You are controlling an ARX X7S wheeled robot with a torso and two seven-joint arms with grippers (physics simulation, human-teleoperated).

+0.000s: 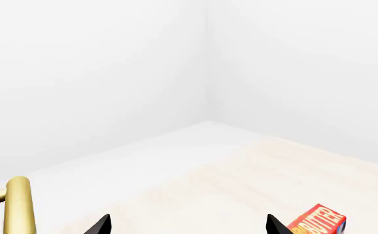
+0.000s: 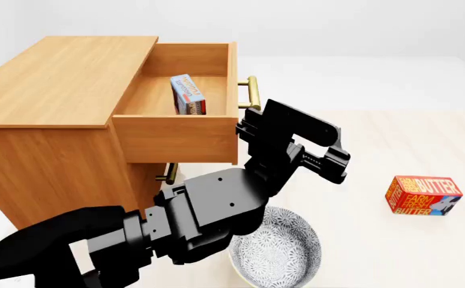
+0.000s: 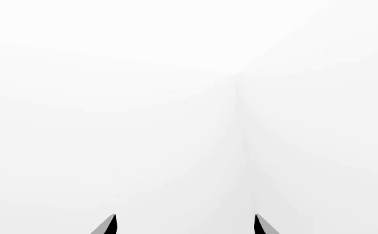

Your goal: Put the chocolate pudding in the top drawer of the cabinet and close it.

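Observation:
The wooden cabinet (image 2: 52,96) stands at the left in the head view. Its top drawer (image 2: 176,135) is pulled out. The chocolate pudding (image 2: 187,95), a thin light-blue and red carton, stands on edge inside it. My left gripper (image 2: 251,127) is open and empty, just right of the drawer front and below its brass handle (image 2: 252,93). In the left wrist view the gripper (image 1: 189,226) shows two spread fingertips, with the handle (image 1: 17,204) beside them. My right gripper (image 3: 184,225) is open and empty, facing white walls. In the head view only a dark sliver at the right edge may be it.
A patterned bowl (image 2: 279,247) sits on the floor under my left forearm. A red-and-yellow butter box (image 2: 423,196) lies at the right and also shows in the left wrist view (image 1: 319,222). The lower drawer's brass handle (image 2: 168,173) shows behind my arm.

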